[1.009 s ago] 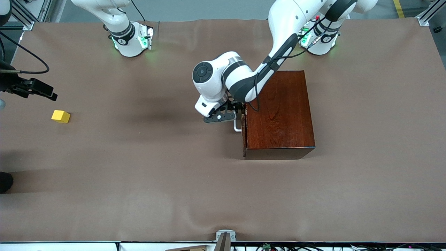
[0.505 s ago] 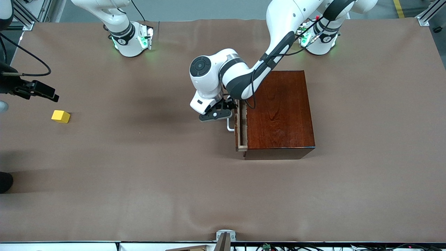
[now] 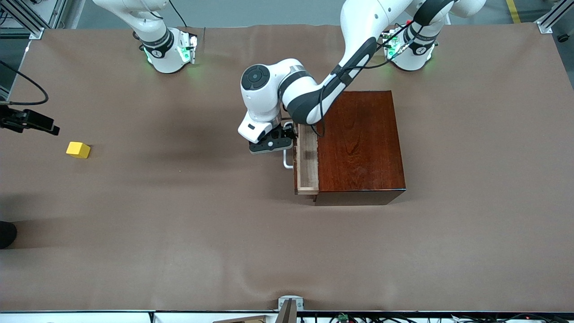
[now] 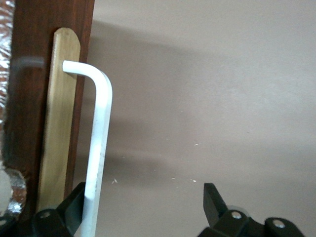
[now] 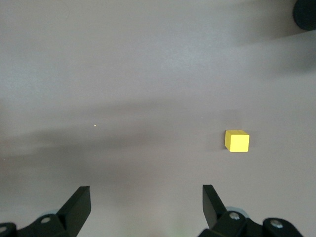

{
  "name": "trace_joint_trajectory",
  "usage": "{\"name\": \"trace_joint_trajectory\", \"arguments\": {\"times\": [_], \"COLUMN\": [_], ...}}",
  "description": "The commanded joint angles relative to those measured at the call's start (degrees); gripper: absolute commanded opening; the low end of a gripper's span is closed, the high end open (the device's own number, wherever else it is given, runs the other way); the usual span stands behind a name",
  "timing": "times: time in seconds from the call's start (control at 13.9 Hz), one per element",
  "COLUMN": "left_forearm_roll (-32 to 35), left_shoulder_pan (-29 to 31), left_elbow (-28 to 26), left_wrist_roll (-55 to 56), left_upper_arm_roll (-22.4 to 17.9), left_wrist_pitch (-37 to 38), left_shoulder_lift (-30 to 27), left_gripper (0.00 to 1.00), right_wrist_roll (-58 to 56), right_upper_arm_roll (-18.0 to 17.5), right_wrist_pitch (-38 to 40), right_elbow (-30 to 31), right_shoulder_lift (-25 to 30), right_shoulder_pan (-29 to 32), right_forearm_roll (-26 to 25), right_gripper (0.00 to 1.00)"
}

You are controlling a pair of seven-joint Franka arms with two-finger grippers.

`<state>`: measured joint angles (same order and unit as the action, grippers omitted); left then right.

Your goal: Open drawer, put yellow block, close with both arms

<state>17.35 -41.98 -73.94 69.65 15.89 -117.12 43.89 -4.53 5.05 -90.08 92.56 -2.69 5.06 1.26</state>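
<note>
A brown cloth covered the tabletop (image 3: 188, 233), bare along its near edge. Farther from the camera stood the box (image 3: 361, 143), with the drawer (image 3: 306, 161) partly out toward my right arm's end, a strip of its pale floor showing. So the opening was under way but not finished, I judged; loading the block and closing with both arms were left.

My left gripper (image 3: 281, 137) sat at the drawer front, fingers spread, and one finger (image 4: 74, 207) hooked against the white handle (image 4: 96, 148) rather than pinching it.

The block (image 3: 78, 150) lay at my right arm's end of the tabletop, well apart from the drawer. My right gripper (image 3: 42, 124) hung over the cloth near it, jaws spread and empty, the block (image 5: 237, 141) not between the fingers.
</note>
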Motion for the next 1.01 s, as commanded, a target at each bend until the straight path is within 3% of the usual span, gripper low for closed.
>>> {"name": "trace_joint_trajectory", "arguments": {"times": [0.0,0.29,0.58,0.94], "left_forearm_roll": [1.2,1.2,1.2,1.1], "left_shoulder_pan": [-1.4,-2.3,-2.9,-3.7], "left_elbow": [2.9,2.9,2.9,2.9], "left_wrist_roll": [1.9,2.1,2.9,3.3], "left_upper_arm_roll": [0.1,0.2,0.2,0.2], "left_wrist_pitch": [-1.5,-3.7,-6.8,-12.7], "left_shoulder_lift": [2.2,3.1,3.5,4.3], "left_gripper": [1.0,1.0,1.0,1.0], "right_wrist_roll": [-3.4,-13.3,-27.1,-31.7], "right_upper_arm_roll": [-0.6,-0.6,-0.7,-0.7], "right_wrist_pitch": [-0.5,-2.6,-4.9,-9.3], "right_elbow": [0.3,1.0,2.1,10.4], "right_shoulder_lift": [0.4,0.4,0.3,1.3], "right_shoulder_pan": [2.4,11.0,22.6,26.5], "right_forearm_roll": [-0.6,-4.4,-4.3,-2.6], "right_gripper": [1.0,1.0,1.0,1.0]}}
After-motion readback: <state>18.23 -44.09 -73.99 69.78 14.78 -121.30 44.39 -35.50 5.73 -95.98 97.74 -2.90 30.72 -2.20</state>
